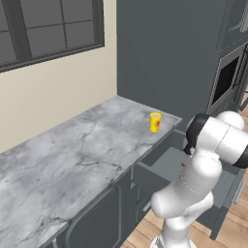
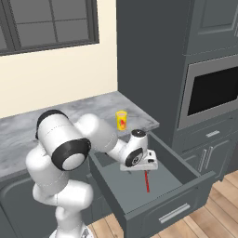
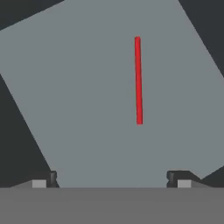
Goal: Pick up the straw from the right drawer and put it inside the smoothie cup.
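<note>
Hand view shows my gripper (image 3: 114,178) spread fully wide and holding nothing, above the flat grey floor of the open dark grey drawer (image 2: 186,173). The thin red straw (image 3: 138,80) lies flat on that floor, ahead of my fingertips (image 3: 176,176) and clear of them. The small yellow cup (image 2: 121,120) stands upright on the marble counter (image 1: 72,155), behind the drawer.

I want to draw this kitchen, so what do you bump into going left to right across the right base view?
Window → yellow smoothie cup on the marble counter → open gripper hanging over the open right drawer → red straw lying flat on the drawer bottom → oven.
</note>
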